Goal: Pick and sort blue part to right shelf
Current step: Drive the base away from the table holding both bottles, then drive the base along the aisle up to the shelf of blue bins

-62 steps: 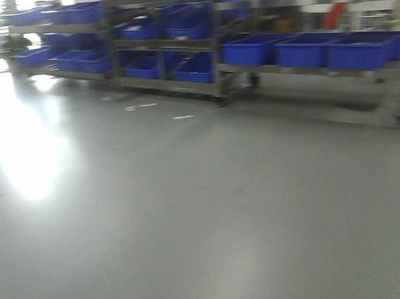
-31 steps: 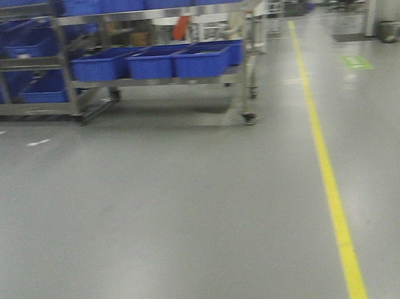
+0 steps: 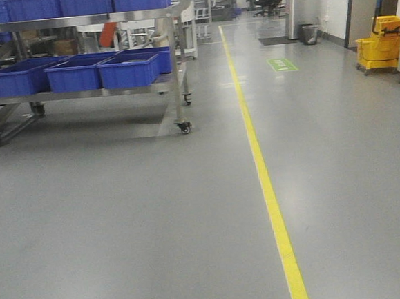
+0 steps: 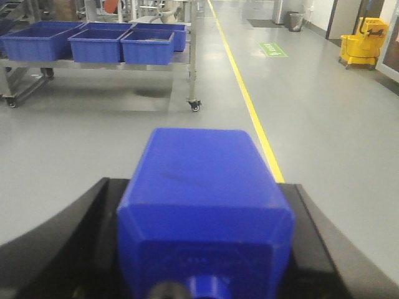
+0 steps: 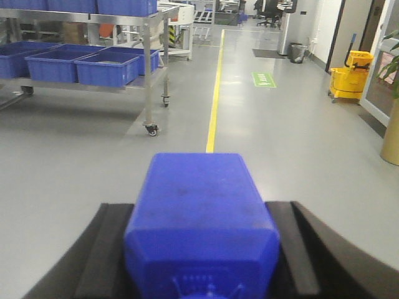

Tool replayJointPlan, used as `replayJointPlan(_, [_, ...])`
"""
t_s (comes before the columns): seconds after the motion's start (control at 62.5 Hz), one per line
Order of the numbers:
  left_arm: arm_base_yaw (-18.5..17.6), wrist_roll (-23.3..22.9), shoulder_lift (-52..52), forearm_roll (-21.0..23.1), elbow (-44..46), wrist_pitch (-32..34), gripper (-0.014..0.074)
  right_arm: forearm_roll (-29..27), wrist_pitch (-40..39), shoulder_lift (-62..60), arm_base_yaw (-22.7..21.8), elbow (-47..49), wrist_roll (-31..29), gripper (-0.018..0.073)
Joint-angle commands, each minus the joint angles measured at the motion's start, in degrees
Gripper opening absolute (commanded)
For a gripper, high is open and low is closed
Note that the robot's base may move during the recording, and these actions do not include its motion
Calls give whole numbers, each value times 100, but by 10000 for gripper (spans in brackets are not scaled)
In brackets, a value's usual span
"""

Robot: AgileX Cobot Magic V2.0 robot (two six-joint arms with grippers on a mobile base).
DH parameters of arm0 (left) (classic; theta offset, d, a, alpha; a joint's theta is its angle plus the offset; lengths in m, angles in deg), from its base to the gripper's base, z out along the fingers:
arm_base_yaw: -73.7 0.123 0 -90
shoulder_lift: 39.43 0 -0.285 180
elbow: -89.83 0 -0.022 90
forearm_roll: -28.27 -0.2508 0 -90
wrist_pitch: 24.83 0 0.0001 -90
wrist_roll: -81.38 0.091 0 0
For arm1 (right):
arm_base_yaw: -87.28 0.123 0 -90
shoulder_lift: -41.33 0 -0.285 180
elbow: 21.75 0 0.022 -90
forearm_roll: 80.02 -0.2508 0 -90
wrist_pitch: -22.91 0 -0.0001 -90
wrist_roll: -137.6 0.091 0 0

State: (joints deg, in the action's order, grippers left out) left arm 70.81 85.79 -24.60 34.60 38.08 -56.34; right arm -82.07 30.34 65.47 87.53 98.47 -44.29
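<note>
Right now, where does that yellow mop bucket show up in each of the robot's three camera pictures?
Front-facing view: the yellow mop bucket sits at the far right, upper part, by the wall.
Left wrist view: top right corner.
Right wrist view: upper right, short of the edge.
Shared landmark: the yellow floor line runs up the floor to the left of the bucket in every view.

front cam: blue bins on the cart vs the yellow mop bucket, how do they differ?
Colour: the bins are blue, the mop bucket yellow. Height: the bins sit on the shelf cart's upper and lower levels, the mop bucket stands on the floor. Side: the bins are left of the yellow floor line, the mop bucket right of it. Both look like plastic containers.
</note>
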Motion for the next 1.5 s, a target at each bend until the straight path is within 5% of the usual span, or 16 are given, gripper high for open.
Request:
replayJointPlan(0.0, [-16,-34,77,45,152,519,332,40,-560,46,-33,178,-48,311])
replayJointPlan(1.489, [-16,-34,77,45,139,519,332,40,-560,46,-33,178,-48,311])
